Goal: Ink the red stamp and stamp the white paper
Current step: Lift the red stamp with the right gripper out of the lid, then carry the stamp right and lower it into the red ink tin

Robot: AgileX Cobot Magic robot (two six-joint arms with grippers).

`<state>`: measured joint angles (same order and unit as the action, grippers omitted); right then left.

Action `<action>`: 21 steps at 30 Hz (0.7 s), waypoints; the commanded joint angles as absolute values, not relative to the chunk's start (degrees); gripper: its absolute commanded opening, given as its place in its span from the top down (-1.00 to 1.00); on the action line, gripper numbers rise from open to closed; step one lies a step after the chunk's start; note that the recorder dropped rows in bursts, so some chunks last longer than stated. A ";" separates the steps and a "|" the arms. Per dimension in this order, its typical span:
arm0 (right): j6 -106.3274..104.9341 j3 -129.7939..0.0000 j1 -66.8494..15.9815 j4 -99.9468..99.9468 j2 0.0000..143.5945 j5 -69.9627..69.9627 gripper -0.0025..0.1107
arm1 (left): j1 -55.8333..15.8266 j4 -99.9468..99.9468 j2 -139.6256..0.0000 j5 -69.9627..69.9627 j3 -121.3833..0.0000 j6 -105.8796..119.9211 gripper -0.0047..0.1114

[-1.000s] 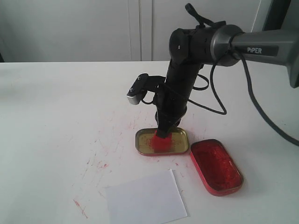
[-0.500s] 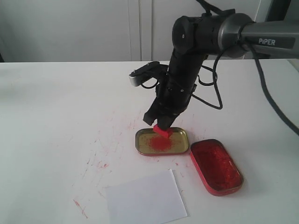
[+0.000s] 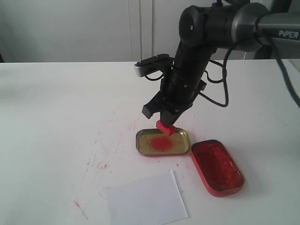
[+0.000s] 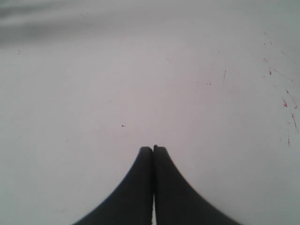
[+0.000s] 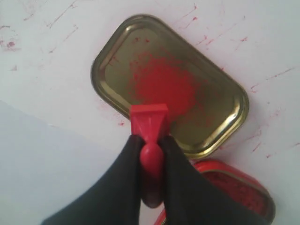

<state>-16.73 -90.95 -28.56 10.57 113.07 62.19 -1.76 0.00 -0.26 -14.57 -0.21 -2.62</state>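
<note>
While its black fingers [image 5: 123, 183] pinch the knobbed handle, the right gripper [image 3: 163, 121] holds the red stamp [image 3: 165, 128] clear of the surface. The stamp's block base points down, slightly tilted, just above the far rim of the gold lid [image 3: 182, 140], whose floor bears a red smear. Just beside that lid, toward the bench's [image 3: 56, 117] right edge, lies the red ink tin [image 3: 194, 161]. The white paper [image 3: 146, 199] lies flat by the near edge, apart from both. The left gripper [image 4: 153, 149] — tips pressed together — is over bench surface flecked with faint red scratches.
</note>
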 commanded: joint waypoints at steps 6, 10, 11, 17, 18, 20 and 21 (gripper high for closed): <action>-15.16 -82.49 -28.47 10.65 103.58 59.91 0.96 | -1.61 -0.57 0.00 -14.53 0.00 -2.63 0.92; -14.68 -79.68 -28.47 10.56 100.77 59.80 0.96 | -1.61 -0.57 0.00 -14.53 0.00 -2.63 0.92; -14.55 -78.94 -28.47 10.56 100.03 59.80 0.96 | -1.61 -0.57 0.00 -14.53 0.00 -2.63 0.92; -12.42 -74.73 -28.47 10.38 96.00 59.56 0.96 | -1.61 -0.57 0.00 -14.53 0.00 -2.63 0.92; -12.11 -73.96 -28.47 10.28 95.42 59.32 0.96 | -1.61 -0.57 0.00 -14.53 0.00 -2.63 0.92; -11.45 -72.36 -28.07 10.28 94.46 58.80 0.96 | -1.61 -0.57 0.00 -14.53 0.00 -2.63 0.92; -11.30 -71.73 -27.97 10.28 94.16 58.57 0.96 | -1.61 -0.57 0.00 -14.53 0.00 -2.63 0.92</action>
<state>-12.34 -73.64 -28.56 10.57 95.72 59.54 -1.76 0.00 -0.26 -14.57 -0.21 -2.62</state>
